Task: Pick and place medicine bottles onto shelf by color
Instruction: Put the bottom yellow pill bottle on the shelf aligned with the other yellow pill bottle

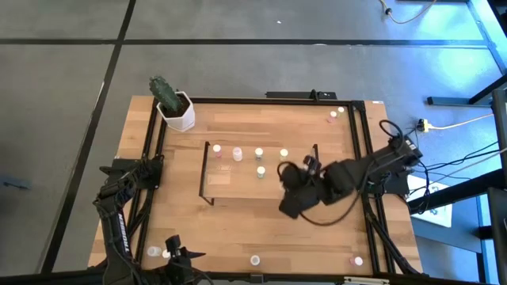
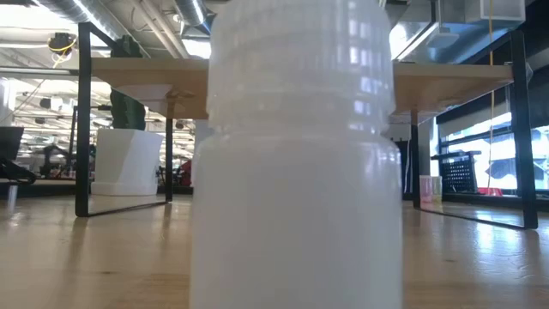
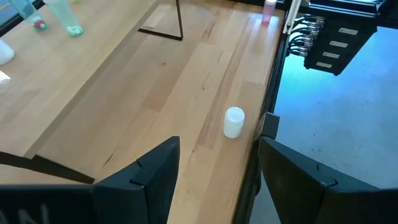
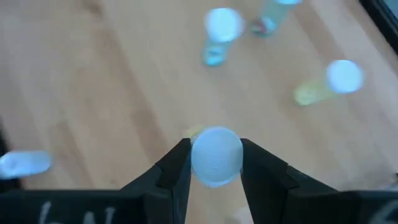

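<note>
The shelf (image 1: 238, 184) stands mid-table with pink (image 1: 237, 153), pale green (image 1: 259, 171) and yellow (image 1: 283, 153) medicine bottles upright on its board. My right gripper (image 1: 285, 171) hovers over the shelf's right part. In the right wrist view it (image 4: 216, 149) is shut on a small bottle with a pale cap (image 4: 216, 163). My left gripper (image 3: 217, 146) waits open at the table's near left corner (image 1: 170, 247), above a white bottle (image 3: 234, 121) that stands on the tabletop near the front edge. My right gripper pinches the small bottle by its pale cap (image 4: 214, 171) between the two fingers (image 4: 177, 165), coming from above and pointing steeply down. The bottle hangs below the fingers, clear of the wood, and only a yellowish edge (image 4: 196, 132) of its body shows beside the cap.
A white pot with a cactus (image 1: 176, 111) stands at the far left corner. Loose bottles stand at the front edge (image 1: 255, 259), the near right corner (image 1: 358, 260) and the far right (image 1: 333, 115). One white bottle (image 2: 296, 154) fills the low view.
</note>
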Motion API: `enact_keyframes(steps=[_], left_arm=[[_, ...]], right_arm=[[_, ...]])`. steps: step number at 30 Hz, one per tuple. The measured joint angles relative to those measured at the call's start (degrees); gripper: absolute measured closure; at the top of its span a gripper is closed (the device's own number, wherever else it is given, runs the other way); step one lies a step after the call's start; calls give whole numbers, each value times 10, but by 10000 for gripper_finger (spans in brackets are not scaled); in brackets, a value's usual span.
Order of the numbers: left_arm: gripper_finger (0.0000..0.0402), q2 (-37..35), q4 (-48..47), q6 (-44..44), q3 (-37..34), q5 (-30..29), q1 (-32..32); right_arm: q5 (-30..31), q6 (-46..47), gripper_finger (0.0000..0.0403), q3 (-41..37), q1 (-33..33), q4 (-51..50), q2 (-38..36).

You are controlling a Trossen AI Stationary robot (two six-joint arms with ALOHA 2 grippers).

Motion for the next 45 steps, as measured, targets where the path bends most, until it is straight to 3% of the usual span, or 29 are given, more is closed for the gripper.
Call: enact_keyframes(steps=[13,35,45], left_arm=[[189,0,0,0,0,0,0],[189,0,0,0,0,-8,0],[189,0,0,0,0,-8,0]], right_arm=[[-80,-81,280,-3,-93,-15,6],[-84,-105,280,-5,-95,-20,33],[-94,-163,280,-5,-96,-10,33]])
